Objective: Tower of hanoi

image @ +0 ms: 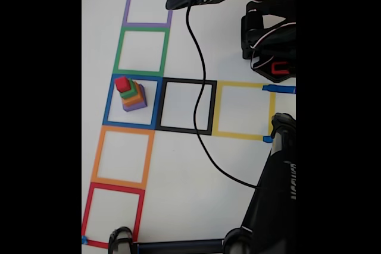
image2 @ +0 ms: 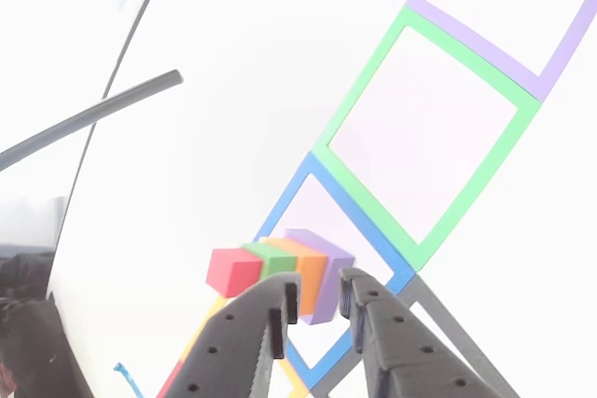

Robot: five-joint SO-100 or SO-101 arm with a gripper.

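Observation:
The tower of hanoi (image: 132, 94) stands inside the blue tape square (image: 113, 102) in the fixed view. It is a stack with the purple cube (image: 136, 104) at the bottom, then orange (image: 134, 96), green (image: 127, 91) and the red cube (image: 122, 83) on top. My gripper (image: 174, 2) hangs far from it at the top of that view, just right of the purple square. In the other view the gripper (image2: 317, 300) points toward the stack (image2: 280, 267), with its fingers a narrow gap apart and nothing between them.
A column of tape squares runs purple (image: 127, 5), green (image: 119, 49), blue, orange (image: 98, 156), red (image: 88, 209). A black square (image: 211, 108) and a yellow one (image: 217, 111) lie to the right. A black cable (image: 199, 87) crosses the table. The arm base (image: 271, 46) and a black stand (image: 271, 200) occupy the right side.

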